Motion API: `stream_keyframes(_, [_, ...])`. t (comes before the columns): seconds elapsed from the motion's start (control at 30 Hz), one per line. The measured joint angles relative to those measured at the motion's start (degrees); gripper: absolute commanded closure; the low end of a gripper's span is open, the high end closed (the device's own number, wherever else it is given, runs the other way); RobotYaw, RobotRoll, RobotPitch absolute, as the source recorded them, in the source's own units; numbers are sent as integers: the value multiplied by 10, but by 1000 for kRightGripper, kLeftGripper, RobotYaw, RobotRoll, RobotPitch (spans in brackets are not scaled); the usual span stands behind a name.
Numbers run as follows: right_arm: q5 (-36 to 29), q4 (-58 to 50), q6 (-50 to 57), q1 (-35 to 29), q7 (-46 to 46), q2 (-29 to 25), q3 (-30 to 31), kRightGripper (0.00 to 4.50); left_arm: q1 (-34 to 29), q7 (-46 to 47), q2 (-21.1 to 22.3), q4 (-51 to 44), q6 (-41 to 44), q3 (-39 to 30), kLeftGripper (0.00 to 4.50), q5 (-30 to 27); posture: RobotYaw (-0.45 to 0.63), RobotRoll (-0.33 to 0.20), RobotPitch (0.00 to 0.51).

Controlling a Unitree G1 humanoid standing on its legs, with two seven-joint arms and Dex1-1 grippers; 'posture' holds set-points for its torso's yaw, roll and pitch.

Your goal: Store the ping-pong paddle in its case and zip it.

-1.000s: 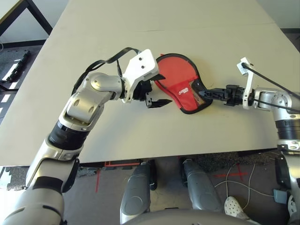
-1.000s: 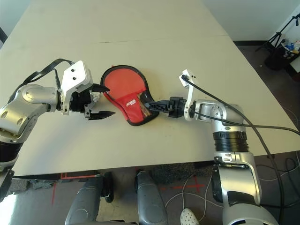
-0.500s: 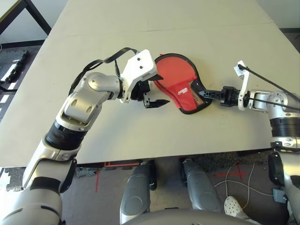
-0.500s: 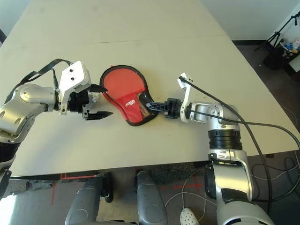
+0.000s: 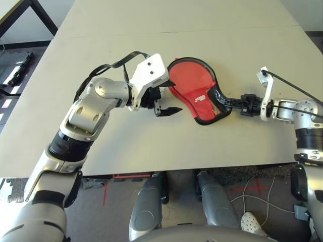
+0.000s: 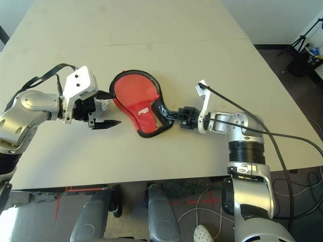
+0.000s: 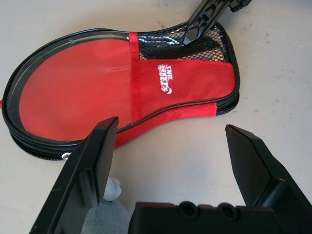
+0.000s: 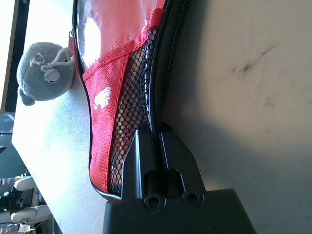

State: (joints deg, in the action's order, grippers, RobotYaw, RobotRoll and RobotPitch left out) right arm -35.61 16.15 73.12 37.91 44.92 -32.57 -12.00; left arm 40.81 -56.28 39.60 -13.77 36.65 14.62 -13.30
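The red case (image 5: 194, 85) with black edging lies flat on the table, its narrow mesh end toward my right arm. My right gripper (image 5: 222, 101) is shut on the black zip edge (image 8: 155, 97) at that mesh end. My left gripper (image 5: 171, 97) stands open just left of the case's round end, its fingers (image 7: 92, 161) apart with nothing between them. A grey-white plush charm (image 8: 41, 70) lies by the round end, close to the left fingers. The ping-pong paddle shows through the case's clear window.
The pale table (image 5: 151, 146) stretches wide behind and in front of the case, with a seam (image 5: 126, 34) across its far part. Its front edge (image 5: 166, 165) runs just below both arms. A black cable (image 6: 262, 133) trails from the right wrist.
My right gripper has shut on the case's narrow end. The case has shifted and turned a little toward the right. The left gripper has stayed open and nearly in place.
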Motion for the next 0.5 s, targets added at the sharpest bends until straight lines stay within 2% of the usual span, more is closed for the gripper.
stream_keyframes(0.5, [-72,-204,159,-108,-56,-2,-75,4484,0,0,-2,2,-8,0,0,2,-2,0,240])
